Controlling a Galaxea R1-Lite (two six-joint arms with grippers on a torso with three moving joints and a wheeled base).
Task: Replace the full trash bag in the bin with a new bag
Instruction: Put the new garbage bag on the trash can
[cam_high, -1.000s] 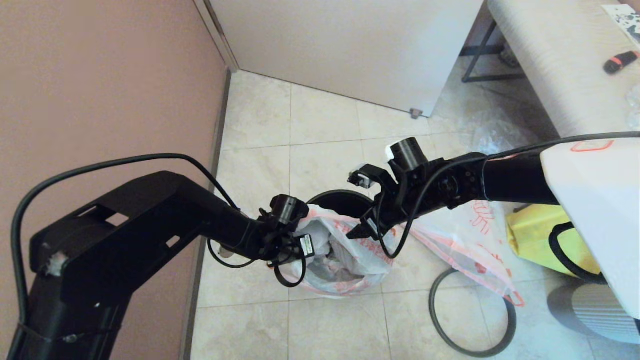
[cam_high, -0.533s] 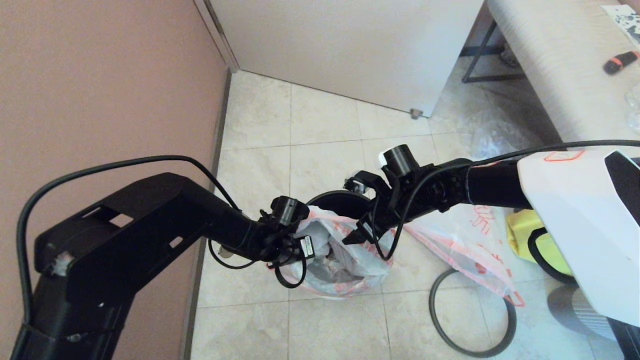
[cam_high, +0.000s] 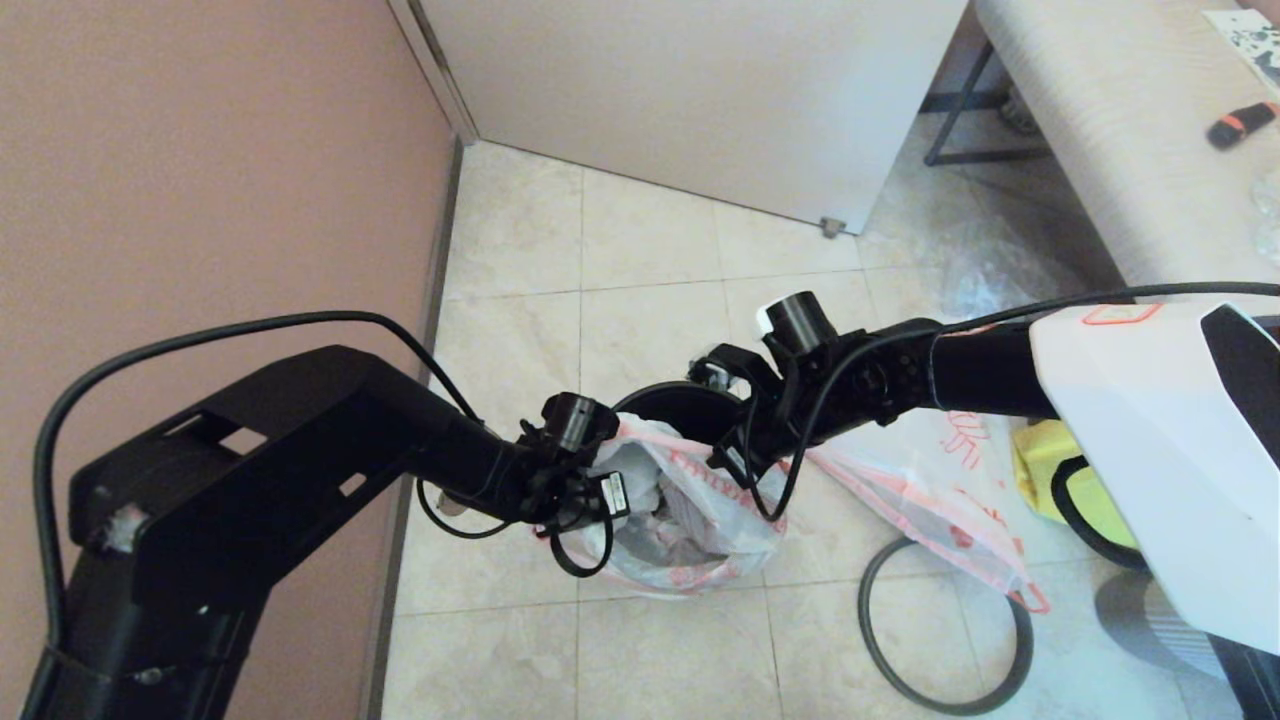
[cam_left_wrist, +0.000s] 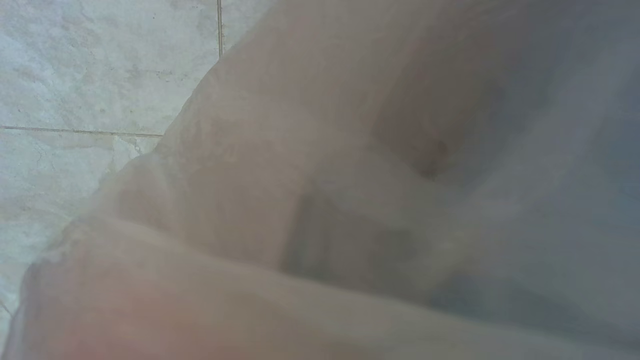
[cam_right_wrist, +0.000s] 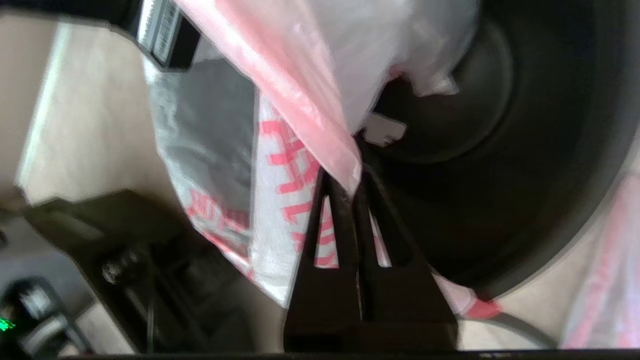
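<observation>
The full trash bag (cam_high: 690, 530) hangs lumpy and open-mouthed just in front of the bin (cam_high: 672, 404), a small black pail. My right gripper (cam_right_wrist: 352, 186) is shut on the bag's pink rim band (cam_right_wrist: 305, 105), over the bin's edge. My left gripper (cam_high: 603, 468) is at the bag's opposite rim, and bag plastic (cam_left_wrist: 320, 200) fills the left wrist view. The new bag (cam_high: 930, 480) lies limp and flat on the tiles to the right. The dark grey hoop (cam_high: 872, 640) lies on the floor beside it.
A pinkish wall (cam_high: 200, 170) runs close on the left. A yellow fabric bag (cam_high: 1045, 465) stands at the right. A clear crinkly bag (cam_high: 985, 275) lies under a pale bench (cam_high: 1110, 130) at the back right. Bare tiles (cam_high: 640, 240) lie behind the bin.
My right arm has barely moved, but its gripper has closed on the full bag's rim. The left arm has held still.
</observation>
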